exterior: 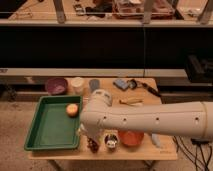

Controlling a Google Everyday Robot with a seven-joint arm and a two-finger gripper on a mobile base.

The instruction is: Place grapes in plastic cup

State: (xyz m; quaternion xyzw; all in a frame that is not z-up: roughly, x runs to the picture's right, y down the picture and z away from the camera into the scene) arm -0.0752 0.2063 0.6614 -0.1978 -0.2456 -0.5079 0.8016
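Note:
The grapes [93, 146] show as a small dark reddish bunch at the table's front edge, between the green tray and the orange bowl. My gripper [90, 138] hangs under the big white arm [145, 119] above the grapes and is mostly hidden by the arm. The plastic cup [94, 84], a small grey-blue tumbler, stands upright at the back of the table, well behind the gripper.
A green tray [45, 135] at the left holds an orange fruit [72, 110]. A purple bowl [56, 85] and a cream cup [77, 83] stand left of the tumbler. An orange bowl [131, 138], a black-and-white object [111, 141], a yellowish item [131, 101] and tools [135, 85] lie to the right.

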